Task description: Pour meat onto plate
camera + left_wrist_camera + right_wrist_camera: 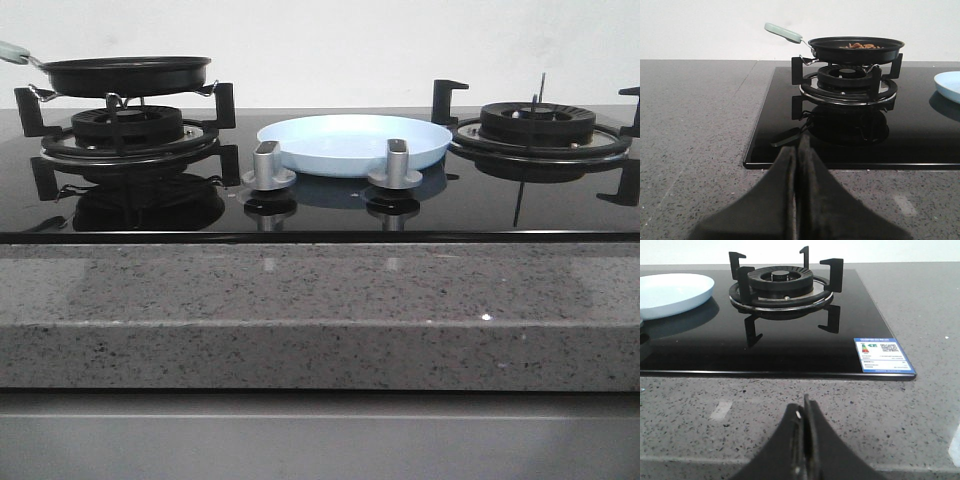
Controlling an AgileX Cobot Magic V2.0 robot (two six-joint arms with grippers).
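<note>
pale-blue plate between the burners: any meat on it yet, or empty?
Empty. The wide shallow pale-blue plate shows bare in front and wrist views; the orange-brown meat pieces sit in the black frying pan on the left burner.

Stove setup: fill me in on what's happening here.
Nothing is being handled yet. The meat sits in the black frying pan on the left burner. The pale-blue plate lies empty on the glass hob between the burners. The left gripper and right gripper are shut, over the stone counter.
</note>
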